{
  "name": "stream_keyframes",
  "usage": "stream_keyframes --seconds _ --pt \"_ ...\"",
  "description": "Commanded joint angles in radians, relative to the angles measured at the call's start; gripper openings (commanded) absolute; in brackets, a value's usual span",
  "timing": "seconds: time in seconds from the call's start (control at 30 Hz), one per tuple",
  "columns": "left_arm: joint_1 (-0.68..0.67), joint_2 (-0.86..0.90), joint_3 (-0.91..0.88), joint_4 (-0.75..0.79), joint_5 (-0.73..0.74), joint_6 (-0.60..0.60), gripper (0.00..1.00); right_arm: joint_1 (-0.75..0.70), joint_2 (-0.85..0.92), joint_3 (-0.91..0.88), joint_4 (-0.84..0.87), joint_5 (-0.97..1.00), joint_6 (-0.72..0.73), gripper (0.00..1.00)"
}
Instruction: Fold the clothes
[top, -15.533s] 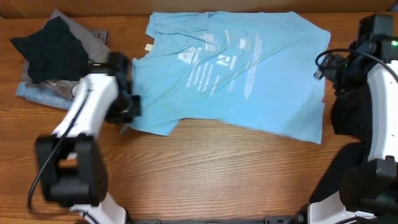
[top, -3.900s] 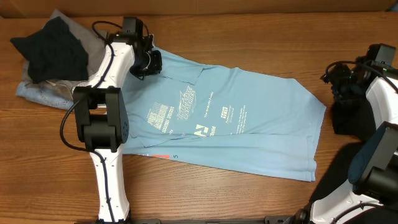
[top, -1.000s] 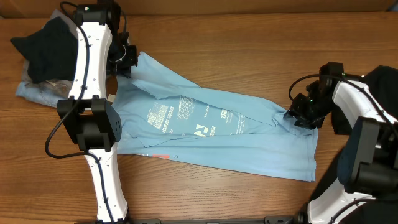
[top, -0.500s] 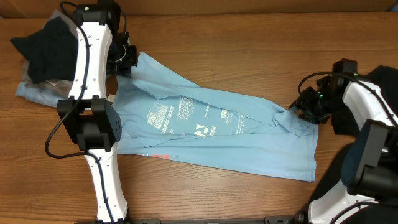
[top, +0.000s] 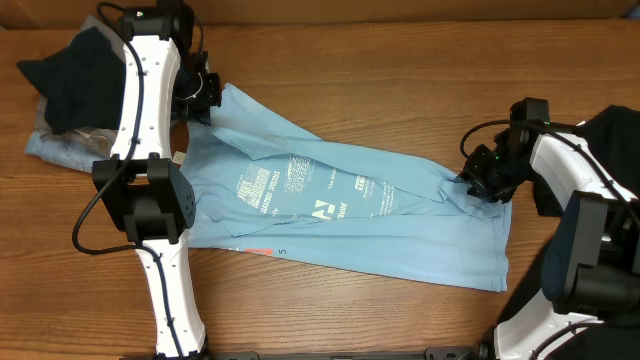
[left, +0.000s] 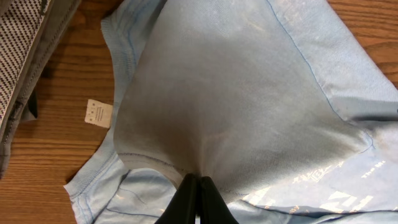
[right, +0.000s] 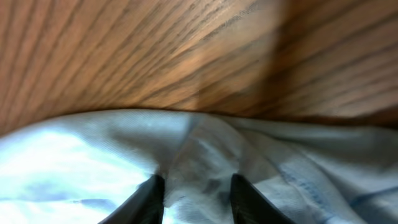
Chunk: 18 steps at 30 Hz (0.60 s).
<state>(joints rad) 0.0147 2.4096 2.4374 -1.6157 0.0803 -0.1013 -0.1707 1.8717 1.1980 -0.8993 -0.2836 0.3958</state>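
— So, where does your light sky-blue soft-fabric T-shirt with white print (top: 340, 215) lie?

— Crumpled across the middle of the brown wooden counter (top: 400, 90), print up. Your left tool (left: 198, 185) is pressed together on a pinch of it near the collar, tenting the cloth. Your right tool (right: 196, 190) stands spread, its fingers astride a ridge of cloth at the shirt's right-hand edge.

— How will it handle?

— Light and limp, I judge: it will sag, drag and wrinkle, and a thin pinch may slip. Take it at the stitched edges, collar or hem, and gather enough cloth.

— And the dark heap?

— A plain black soft T-shirt (top: 75, 75) sits on grey cloth (top: 150, 65) at your left rear, touched by neither tool.
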Motion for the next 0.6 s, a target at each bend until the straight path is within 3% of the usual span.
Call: stream_keyframes --seconds 0.0,0.03,0.4,0.5,0.57 --pt "0.0 0.009 0.028 -0.003 -0.009 0.017 0.04 -0.014 -0.029 -0.006 0.016 0.029 0.006 0.09" --pt "0.0 0.009 0.029 -0.008 -0.01 0.02 0.04 -0.018 -0.03 -0.005 0.012 0.029 0.002 0.04" --pt "0.033 -0.119 0.045 -0.042 -0.013 0.027 0.04 -0.13 -0.121 0.205 -0.265 0.139 -0.034 0.04" --pt "0.045 -0.171 0.045 -0.045 -0.014 0.028 0.04 -0.148 -0.175 0.232 -0.307 0.142 -0.073 0.09" --pt "0.048 -0.191 0.045 -0.043 -0.013 0.043 0.04 -0.149 -0.202 0.231 -0.318 0.142 -0.089 0.06"
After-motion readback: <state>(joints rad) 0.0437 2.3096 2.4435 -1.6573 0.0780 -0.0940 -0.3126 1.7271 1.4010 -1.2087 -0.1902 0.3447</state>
